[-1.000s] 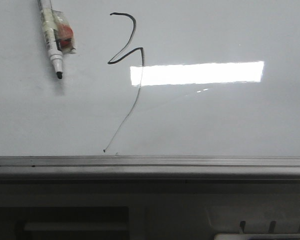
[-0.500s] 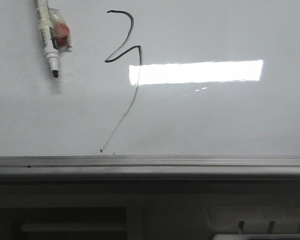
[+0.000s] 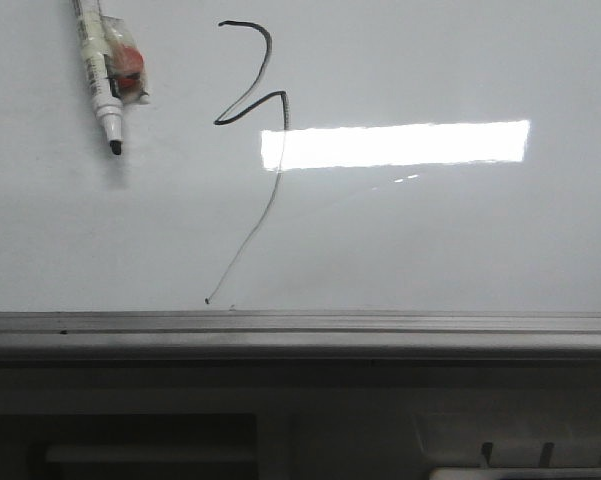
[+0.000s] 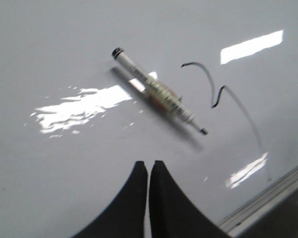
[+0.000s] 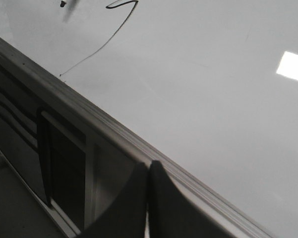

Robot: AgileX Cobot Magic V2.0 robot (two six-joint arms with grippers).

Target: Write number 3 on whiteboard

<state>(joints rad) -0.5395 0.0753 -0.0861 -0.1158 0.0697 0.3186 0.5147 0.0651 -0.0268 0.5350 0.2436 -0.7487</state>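
The number 3 (image 3: 252, 80) is a thin black zigzag line on the whiteboard (image 3: 430, 240), with a long faint tail slanting down to the board's near frame. It also shows in the left wrist view (image 4: 210, 87) and partly in the right wrist view (image 5: 120, 5). A white marker pen (image 3: 102, 78) with a black tip lies loose on the board left of the 3, also seen in the left wrist view (image 4: 158, 92). My left gripper (image 4: 149, 164) is shut and empty above the board, short of the pen. My right gripper (image 5: 149, 164) is shut and empty over the board's frame.
The grey metal frame edge (image 3: 300, 325) runs along the board's near side, with dark table structure (image 3: 180, 440) below it. A bright rectangular light reflection (image 3: 395, 145) lies on the board right of the 3.
The front view shifts slightly between frames; the pen and the drawn line keep their places on the board relative to each other.
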